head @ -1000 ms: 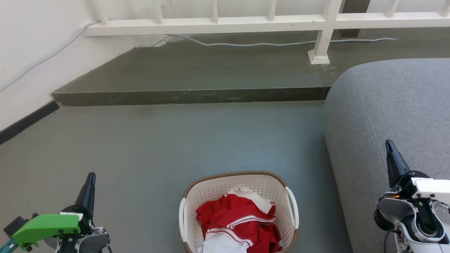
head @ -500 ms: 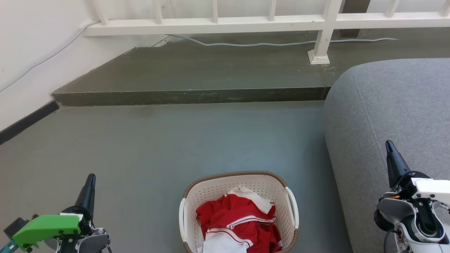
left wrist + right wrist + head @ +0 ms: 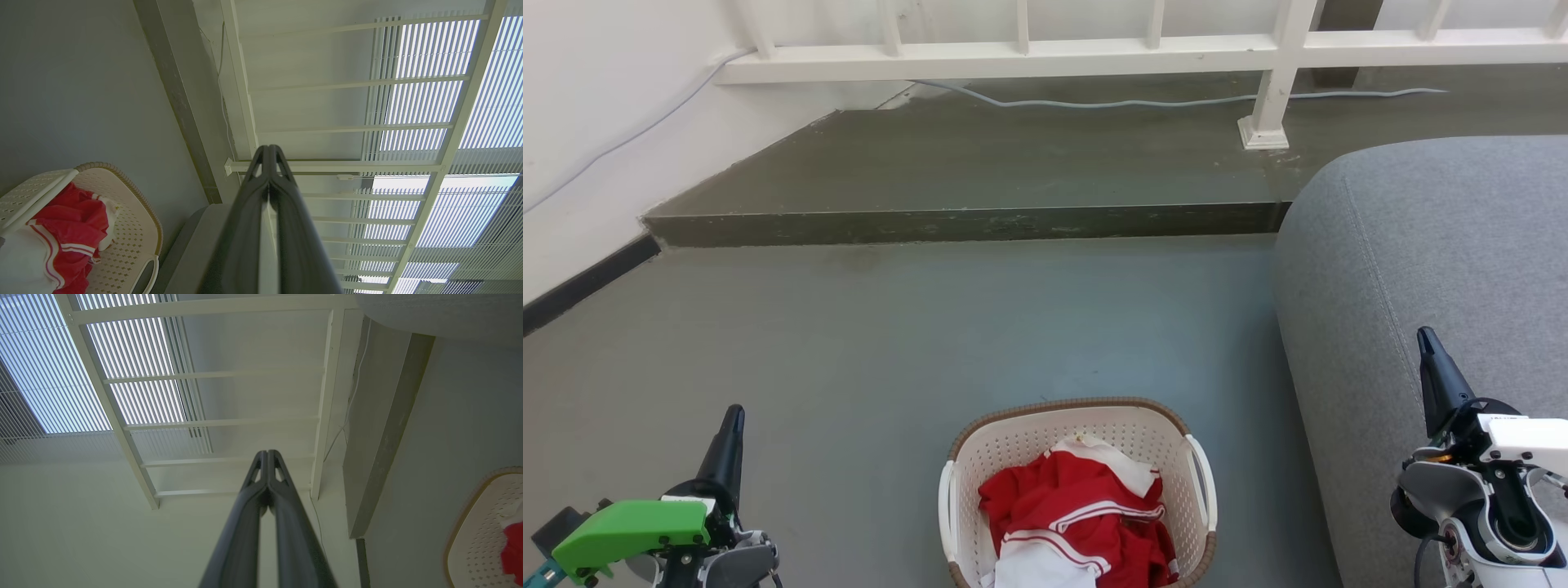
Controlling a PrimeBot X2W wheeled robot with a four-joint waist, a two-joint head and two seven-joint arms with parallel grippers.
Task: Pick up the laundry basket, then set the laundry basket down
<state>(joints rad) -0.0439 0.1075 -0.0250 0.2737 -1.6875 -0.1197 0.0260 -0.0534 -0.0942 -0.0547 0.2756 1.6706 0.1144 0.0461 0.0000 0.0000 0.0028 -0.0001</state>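
1. The laundry basket (image 3: pixel 1021 445), cream and perforated with a brown woven-look rim, stands upright on the grey floor (image 3: pixel 915 327). It sits at the bottom centre of the head view, its near end cut off by the picture's edge.
2. Inside the basket lies a rumpled heap of red clothes (image 3: pixel 1086 498) trimmed with white stripes. A plain white cloth (image 3: pixel 1033 567) shows at the basket's near end.
3. The left gripper (image 3: pixel 734 415) hangs off the basket's left side, well apart from the white left handle (image 3: pixel 945 506). Its two dark fingers are pressed together with nothing between them — the left wrist view shows the tips meeting.
4. The right gripper (image 3: pixel 1425 336) hangs off the basket's right side, well apart from the right handle (image 3: pixel 1207 482). It too is clenched on nothing, its tips touching in the right wrist view.
5. A grey sofa (image 3: pixel 1437 237) bulks near the basket's right side, behind the right gripper.
6. Beyond the basket's far end, well apart from it, a low dark step (image 3: pixel 964 222) crosses the floor. Farther back stands a white railing (image 3: pixel 1013 53), with a pale cable (image 3: pixel 1094 103) trailing along the raised level beneath it.
7. In the left wrist view the basket lies to the lower left of the closed fingers. In the right wrist view only a part of its rim and wall shows — at the lower right edge.
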